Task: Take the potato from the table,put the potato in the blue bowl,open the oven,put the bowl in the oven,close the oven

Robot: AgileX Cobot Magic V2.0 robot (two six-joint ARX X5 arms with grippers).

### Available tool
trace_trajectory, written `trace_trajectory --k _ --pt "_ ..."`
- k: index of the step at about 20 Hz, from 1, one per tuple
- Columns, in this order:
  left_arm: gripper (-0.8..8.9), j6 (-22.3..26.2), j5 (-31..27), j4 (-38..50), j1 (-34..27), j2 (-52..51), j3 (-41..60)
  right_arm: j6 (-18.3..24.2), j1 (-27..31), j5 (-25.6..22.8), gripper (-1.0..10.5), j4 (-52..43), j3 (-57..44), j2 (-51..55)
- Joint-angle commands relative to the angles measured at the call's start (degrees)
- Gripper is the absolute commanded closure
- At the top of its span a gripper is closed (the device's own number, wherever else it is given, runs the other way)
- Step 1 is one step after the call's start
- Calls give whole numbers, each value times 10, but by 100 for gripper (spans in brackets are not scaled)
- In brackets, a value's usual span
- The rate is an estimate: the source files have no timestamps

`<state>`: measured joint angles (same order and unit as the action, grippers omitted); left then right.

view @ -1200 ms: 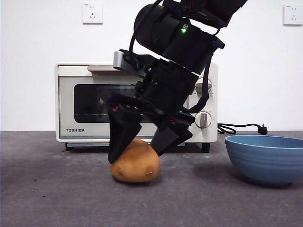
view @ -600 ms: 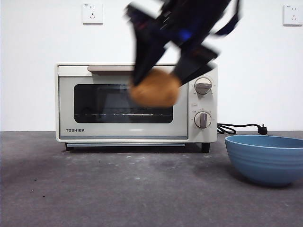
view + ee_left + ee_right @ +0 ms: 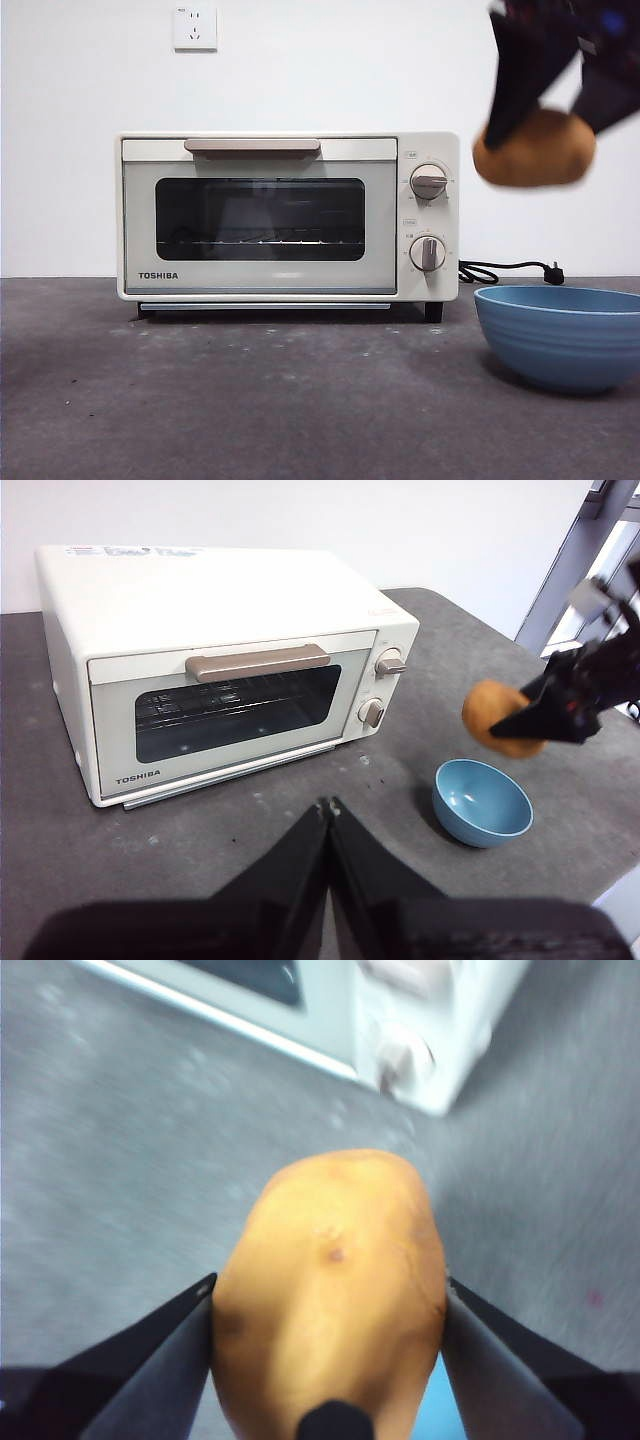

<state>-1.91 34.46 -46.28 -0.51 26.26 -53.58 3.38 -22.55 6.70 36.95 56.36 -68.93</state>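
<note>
Potato: the lumpy, rounded orange-tan potato (image 3: 535, 148) hung in the air, above the bowl and clear of the table.
Right gripper: the right gripper (image 3: 549, 98), blurred in the front view, clamped its two black jaws against opposite sides of the potato (image 3: 330, 1295).
Bowl: the wide matte blue bowl (image 3: 560, 335) with faint ridges stood upright on the table, below the potato and beside the oven's knob end.
Oven: the cream-white boxy TOSHIBA toaster oven (image 3: 288, 215) sat with its dark glass door shut, beige bar handle (image 3: 252, 146) across the top.
Table: the flat dark grey speckled table (image 3: 250, 400) carried oven and bowl.
Left gripper: the left gripper (image 3: 329, 808) waited well back from the oven, jaws pressed together, holding nothing.
</note>
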Motion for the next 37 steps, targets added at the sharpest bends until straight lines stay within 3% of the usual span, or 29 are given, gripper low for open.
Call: trace_trajectory --k 1,8,14,15,18,20,27,32,37 --pt "822 7 1 4 2 0 -1 0 13 8 964 -43 -58 -6" --pt "822 7 1 4 2 2 -1 -16 23 9 964 -121 -129 -53" --pt "822 7 2 4 2 2 -1 -25 23 9 963 -122 -131 -101" --pt "822 7 2 4 2 2 -1 -25 23 8 930 -119 -131 -104" --pt "822 7 2 4 2 2 -1 -33 23 4 591 -112 -131 -106" --pt "822 7 2 4 2 2 -1 -38 23 4 468 -112 -131 -106" --pt "822 7 2 7 12 3 -1 -38 23 4 428 -116 -129 -89" --pt "822 7 2 27 20 28 -1 -38 23 4 429 -94 -105 -9" --pt "822 4 3 123 47 106 -1 -40 22 8 429 -36 -68 96"
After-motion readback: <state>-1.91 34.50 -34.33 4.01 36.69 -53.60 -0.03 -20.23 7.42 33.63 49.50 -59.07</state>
